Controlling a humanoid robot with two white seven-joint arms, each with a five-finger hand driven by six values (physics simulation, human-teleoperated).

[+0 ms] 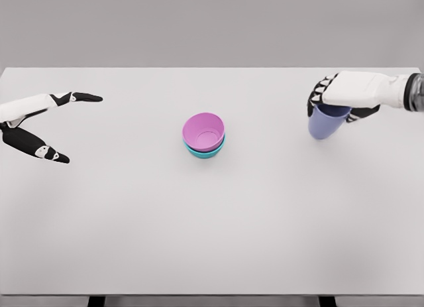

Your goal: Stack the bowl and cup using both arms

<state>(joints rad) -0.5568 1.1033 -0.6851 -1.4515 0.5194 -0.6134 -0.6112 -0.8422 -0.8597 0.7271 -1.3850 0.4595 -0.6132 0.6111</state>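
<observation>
Head view shows the right hand [334, 98] clasping a light, stiff cup [324, 123] by its rim, left hand [40, 121] spread empty.

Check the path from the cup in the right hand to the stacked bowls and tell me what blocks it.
Nothing visible blocks it. The right hand holds the blue cup at the table's right side, and only bare tabletop lies between it and the pink bowl nested in the teal bowl at the center.
</observation>
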